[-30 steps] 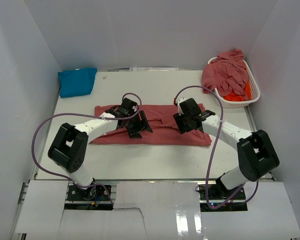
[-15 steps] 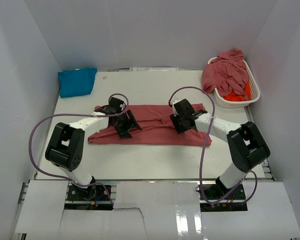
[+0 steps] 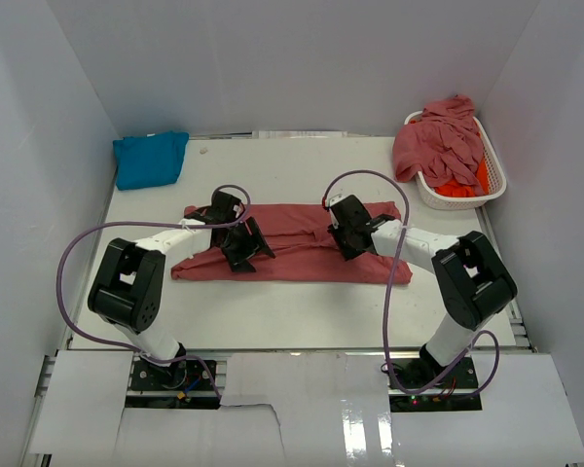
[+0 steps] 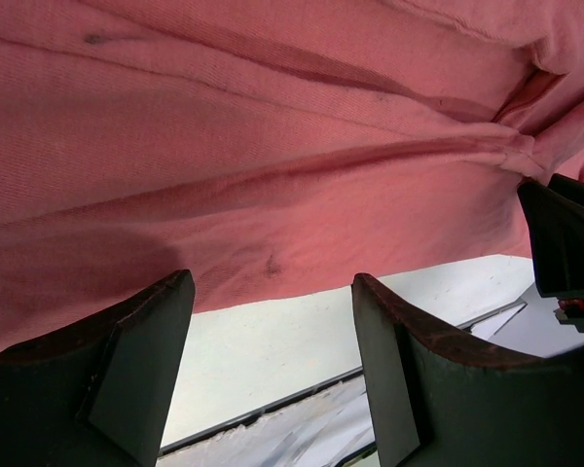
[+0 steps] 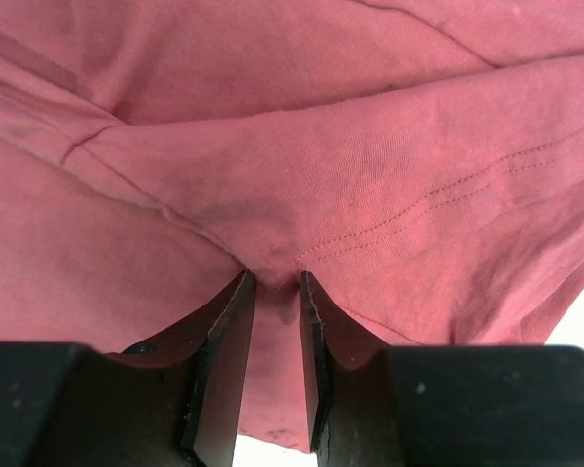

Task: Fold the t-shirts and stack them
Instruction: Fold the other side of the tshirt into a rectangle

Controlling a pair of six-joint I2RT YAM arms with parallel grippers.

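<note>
Left gripper [image 4: 271, 292]: apart over shirt [image 3: 292, 248], mid-table.
Right gripper [image 5: 274, 282]: closing on a fold.
Tip: left should probably pinch both layers.

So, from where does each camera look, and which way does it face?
Top external: above and behind the arm bases, facing down at the table; both arms show, over the rose-red t-shirt.
Left wrist: on the left arm, facing the shirt's edge and the table; the left gripper shows, open.
Right wrist: on the right arm, close to the shirt; the right gripper shows, part open around a fold.
Shared: all see that shirt.
</note>
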